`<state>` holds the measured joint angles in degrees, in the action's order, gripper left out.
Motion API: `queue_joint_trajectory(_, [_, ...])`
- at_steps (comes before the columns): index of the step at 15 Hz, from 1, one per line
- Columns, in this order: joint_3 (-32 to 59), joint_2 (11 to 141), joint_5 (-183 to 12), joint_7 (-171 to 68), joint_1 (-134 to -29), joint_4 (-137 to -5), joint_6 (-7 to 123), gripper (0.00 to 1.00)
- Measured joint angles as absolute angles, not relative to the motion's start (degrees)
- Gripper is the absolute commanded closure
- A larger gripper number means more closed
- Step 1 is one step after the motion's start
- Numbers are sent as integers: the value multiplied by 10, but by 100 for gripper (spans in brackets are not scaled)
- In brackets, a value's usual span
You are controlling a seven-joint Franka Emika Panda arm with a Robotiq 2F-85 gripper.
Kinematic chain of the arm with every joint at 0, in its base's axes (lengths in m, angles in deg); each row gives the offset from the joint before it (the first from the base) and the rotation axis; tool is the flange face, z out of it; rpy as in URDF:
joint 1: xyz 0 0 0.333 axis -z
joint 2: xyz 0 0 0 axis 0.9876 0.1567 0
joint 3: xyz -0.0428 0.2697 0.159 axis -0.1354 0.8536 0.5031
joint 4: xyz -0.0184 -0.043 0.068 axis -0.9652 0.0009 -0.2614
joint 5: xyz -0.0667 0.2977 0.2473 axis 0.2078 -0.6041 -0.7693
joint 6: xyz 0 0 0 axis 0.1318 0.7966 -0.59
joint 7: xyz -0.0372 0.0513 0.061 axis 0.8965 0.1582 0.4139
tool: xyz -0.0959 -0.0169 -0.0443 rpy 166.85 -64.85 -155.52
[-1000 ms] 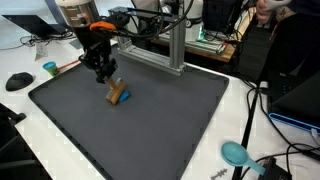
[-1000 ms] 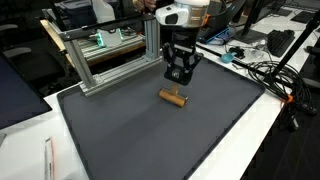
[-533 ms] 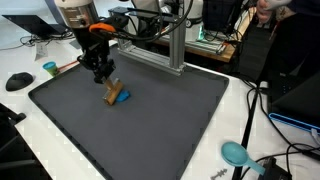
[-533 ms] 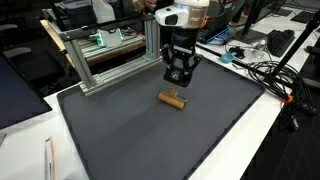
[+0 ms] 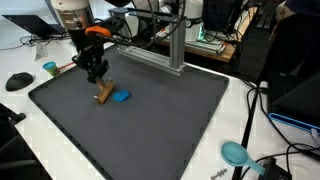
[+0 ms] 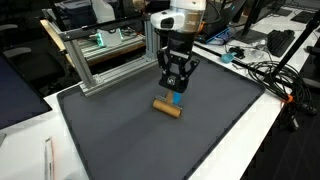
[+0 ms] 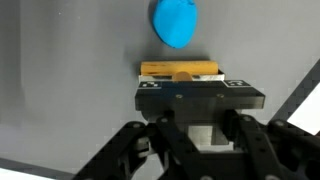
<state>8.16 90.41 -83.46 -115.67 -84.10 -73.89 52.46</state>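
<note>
Since the earlier frame, the wooden roller [image 5: 103, 93] has been drawn toward the upper left of the frame, off the blue piece [image 5: 121, 96], which is now uncovered just to the roller's right. In this exterior view the gripper [image 5: 97, 79] is seen low over the dark mat [image 5: 150, 125], its jaws narrowed at the roller's upright handle. The roller is level. At the upper left edge a small teal cup [image 5: 50, 68] stands off the mat; its contents cannot be made out. At the lower right a teal scoop [image 5: 235, 153] is seen, with nothing visible in it.

In the exterior view from the opposite side, the gripper [image 6: 172, 88] is placed slightly right of frame centre, and the roller [image 6: 168, 107] lies just below it on the mat [image 6: 150, 145]. A sliver of the blue piece [image 6: 177, 97] shows between the fingers and the roller. An aluminium frame [image 6: 110, 60] stands at the upper left, well apart.

In the wrist view the roller [image 7: 180, 69] is set crosswise at the middle of the frame, right at the gripper [image 7: 180, 82], and appears to be clamped. The blue piece [image 7: 176, 22] lies beyond it, at the top centre, apart from it.

The step in hand is judged to be the separating of roller and blue piece. A next move would call for the clamp to be kept firm, and for the blue piece to be cleared if the roller is carried that way.
</note>
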Motion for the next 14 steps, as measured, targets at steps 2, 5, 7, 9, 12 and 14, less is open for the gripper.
queue_joint_trajectory(2, [86, 903, -840, -1121, -832, -739, 528, 78])
queue_joint_trajectory(5, [93, 900, -846, -1024, -808, -743, 558, 78])
queue_joint_trajectory(7, [94, 891, -846, -954, -797, -745, 574, 78])
queue_joint_trajectory(9, [94, 874, -846, -889, -793, -746, 582, 78])
queue_joint_trajectory(12, [105, 840, -850, -800, -793, -747, 582, 78])
queue_joint_trajectory(14, [119, 820, -858, -744, -794, -747, 580, 78])
